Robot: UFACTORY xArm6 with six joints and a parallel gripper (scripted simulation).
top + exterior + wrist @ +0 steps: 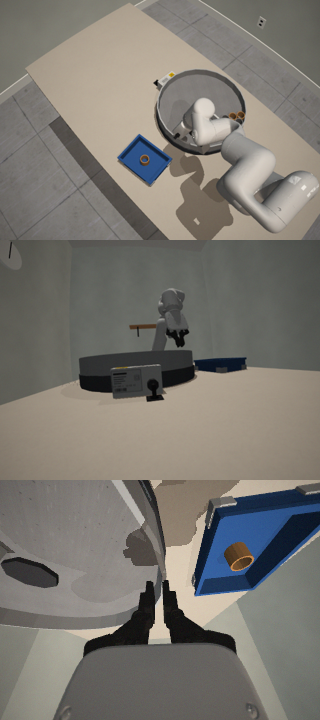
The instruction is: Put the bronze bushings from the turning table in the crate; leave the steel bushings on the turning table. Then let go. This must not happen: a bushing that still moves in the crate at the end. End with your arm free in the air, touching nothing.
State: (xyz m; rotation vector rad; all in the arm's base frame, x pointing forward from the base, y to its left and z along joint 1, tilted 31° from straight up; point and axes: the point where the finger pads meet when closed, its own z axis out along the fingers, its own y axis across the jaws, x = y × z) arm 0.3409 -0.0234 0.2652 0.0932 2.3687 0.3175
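The blue crate [155,146] [219,365] [205,555] holds one bronze bushing [145,163] [237,550], upright on its floor. On the grey turning table [196,87] [134,362] [75,530], near its right wall, stand a bronze bushing [232,113] and another bronze bushing [240,112]. Beside them are dark steel bushings, one steel bushing [225,116] left of them and another steel bushing [239,120] below them. The arm may hide more. My gripper [184,136] [180,345] [158,589] is shut with a narrow empty gap, above the turning table's rim on the crate side.
A white labelled box [166,78] [136,382] stands against the turning table's outer wall, with a small black stand [156,82] [154,392] beside it. The raised wall rings the turning table. My arm covers its lower right part in the top view.
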